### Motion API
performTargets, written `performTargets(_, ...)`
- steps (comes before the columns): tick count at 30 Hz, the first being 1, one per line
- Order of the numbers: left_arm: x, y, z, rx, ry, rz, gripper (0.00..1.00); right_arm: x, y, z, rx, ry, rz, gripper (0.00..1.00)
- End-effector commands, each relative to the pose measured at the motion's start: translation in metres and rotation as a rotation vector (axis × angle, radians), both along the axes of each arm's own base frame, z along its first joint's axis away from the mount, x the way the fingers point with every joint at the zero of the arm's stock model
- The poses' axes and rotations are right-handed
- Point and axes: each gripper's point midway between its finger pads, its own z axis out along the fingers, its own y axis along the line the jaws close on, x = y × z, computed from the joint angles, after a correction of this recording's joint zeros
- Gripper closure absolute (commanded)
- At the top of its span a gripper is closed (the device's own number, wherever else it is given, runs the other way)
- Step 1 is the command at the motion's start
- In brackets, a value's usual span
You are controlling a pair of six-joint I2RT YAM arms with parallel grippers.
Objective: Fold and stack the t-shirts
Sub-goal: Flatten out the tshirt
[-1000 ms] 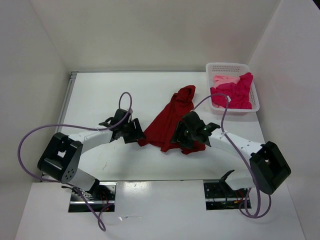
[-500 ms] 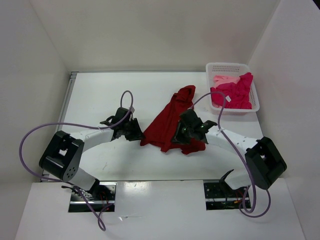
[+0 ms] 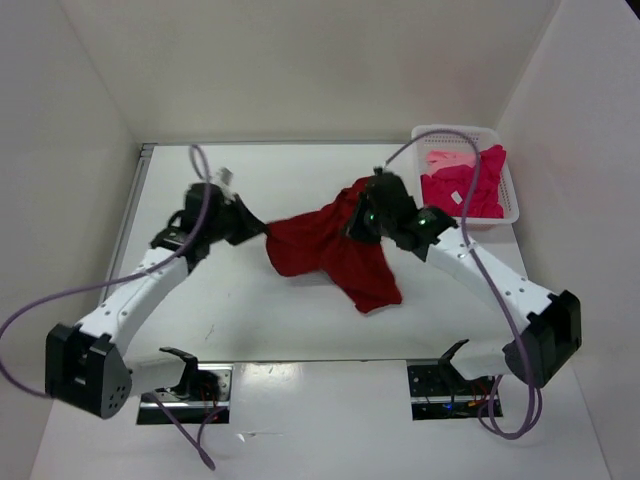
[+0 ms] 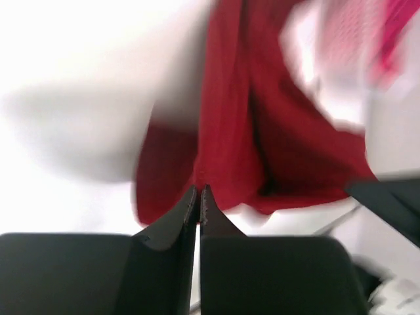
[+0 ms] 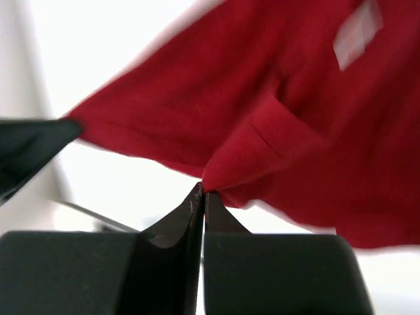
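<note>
dark red t-shirt [image 3: 330, 250] stretches between pinching left fingers [image 4: 172, 226] and right fingers [image 5: 174, 226].

**A:** We log the white table [image 3: 200, 300] as flat and matte, with a metal rail [image 3: 134, 200] along its left edge.

**B:** Directly on it we find one white perforated basket [image 3: 495, 217] in the far right corner, close to the right wall.

**A:** We also note faint dark scuffs [image 3: 210, 328] on the near left of the surface.

**B:** At the near edge we count two dark base plates, one on the left [image 3: 218, 385] and one on the right [image 3: 425, 395].

**A:** What about the dark red t-shirt [image 3: 340, 255]?

**B:** It is over mid-table, with its lower end trailing down. We cannot tell whether it touches the surface.
</note>
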Motion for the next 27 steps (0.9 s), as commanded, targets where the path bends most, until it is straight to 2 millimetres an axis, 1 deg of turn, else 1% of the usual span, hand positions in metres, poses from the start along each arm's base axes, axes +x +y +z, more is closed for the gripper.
performTargets(1, 0.028, 0.069, 0.1, -0.057, -0.211, 0.147, 0.97, 0.01, -0.019, 0.144, 0.095, -0.316, -0.002, 1.0)
performTargets(2, 0.03, 0.083, 0.108, -0.051, -0.227, 0.17, 0.97, 0.013, -0.023, 0.168, 0.119, -0.358, -0.006, 1.0)
performTargets(3, 0.033, 0.094, 0.128, -0.043, -0.264, 0.192, 0.97, 0.014, -0.025, 0.183, 0.124, -0.386, -0.012, 1.0)
performTargets(4, 0.034, 0.103, 0.149, -0.039, -0.305, 0.207, 0.97, 0.014, -0.028, 0.209, 0.14, -0.439, -0.017, 1.0)
performTargets(5, 0.034, 0.115, 0.165, -0.033, -0.329, 0.229, 0.97, 0.013, -0.03, 0.23, 0.15, -0.481, -0.023, 1.0)
performTargets(6, 0.034, 0.124, 0.19, -0.022, -0.378, 0.248, 0.97, 0.01, -0.036, 0.255, 0.168, -0.529, -0.031, 1.0)
performTargets(7, 0.033, 0.131, 0.22, -0.009, -0.436, 0.261, 0.96, 0.004, -0.042, 0.284, 0.194, -0.586, -0.036, 1.0)
performTargets(8, 0.031, 0.137, 0.239, -0.001, -0.47, 0.273, 0.96, 0.0, -0.045, 0.301, 0.204, -0.619, -0.035, 1.0)
performTargets(9, 0.03, 0.138, 0.248, -0.002, -0.484, 0.273, 0.95, -0.002, -0.047, 0.31, 0.208, -0.638, -0.034, 1.0)
performTargets(10, 0.032, 0.139, 0.249, -0.006, -0.484, 0.272, 0.94, -0.006, -0.048, 0.32, 0.223, -0.658, -0.032, 1.0)
performTargets(11, 0.029, 0.14, 0.263, -0.019, -0.512, 0.265, 0.93, -0.01, -0.048, 0.327, 0.237, -0.671, -0.022, 1.0)
performTargets(12, 0.031, 0.139, 0.264, -0.027, -0.508, 0.253, 0.93, -0.014, -0.05, 0.334, 0.249, -0.686, -0.019, 1.0)
performTargets(13, 0.031, 0.139, 0.263, -0.04, -0.496, 0.249, 0.93, -0.025, -0.054, 0.344, 0.267, -0.706, -0.008, 1.0)
performTargets(15, 0.035, 0.142, 0.26, -0.034, -0.485, 0.261, 0.93, -0.028, -0.056, 0.342, 0.266, -0.704, -0.007, 1.0)
performTargets(16, 0.035, 0.145, 0.254, -0.025, -0.473, 0.266, 0.93, -0.027, -0.055, 0.332, 0.251, -0.682, -0.005, 1.0)
performTargets(18, 0.043, 0.151, 0.238, -0.016, -0.434, 0.276, 0.93, -0.024, -0.053, 0.315, 0.237, -0.645, -0.005, 1.0)
performTargets(20, 0.052, 0.157, 0.22, -0.009, -0.397, 0.277, 0.93, -0.018, -0.046, 0.291, 0.229, -0.605, 0.007, 1.0)
performTargets(21, 0.059, 0.163, 0.206, -0.014, -0.375, 0.282, 0.93, -0.006, -0.042, 0.264, 0.199, -0.56, 0.0, 1.0)
performTargets(22, 0.071, 0.163, 0.184, -0.028, -0.335, 0.266, 0.93, 0.01, -0.039, 0.236, 0.167, -0.51, -0.007, 1.0)
performTargets(23, 0.073, 0.162, 0.178, -0.036, -0.325, 0.254, 0.93, 0.018, -0.04, 0.226, 0.155, -0.495, -0.017, 1.0)
performTargets(24, 0.082, 0.164, 0.162, -0.055, -0.282, 0.251, 0.93, 0.03, -0.036, 0.211, 0.141, -0.464, -0.016, 1.0)
performTargets(25, 0.09, 0.16, 0.156, -0.096, -0.262, 0.228, 0.93, 0.047, -0.033, 0.199, 0.129, -0.438, -0.01, 1.0)
performTargets(26, 0.094, 0.157, 0.15, -0.127, -0.24, 0.213, 0.93, 0.054, -0.034, 0.201, 0.133, -0.448, -0.015, 1.0)
performTargets(27, 0.101, 0.156, 0.146, -0.145, -0.231, 0.208, 0.93, 0.064, -0.03, 0.198, 0.13, -0.444, -0.017, 1.0)
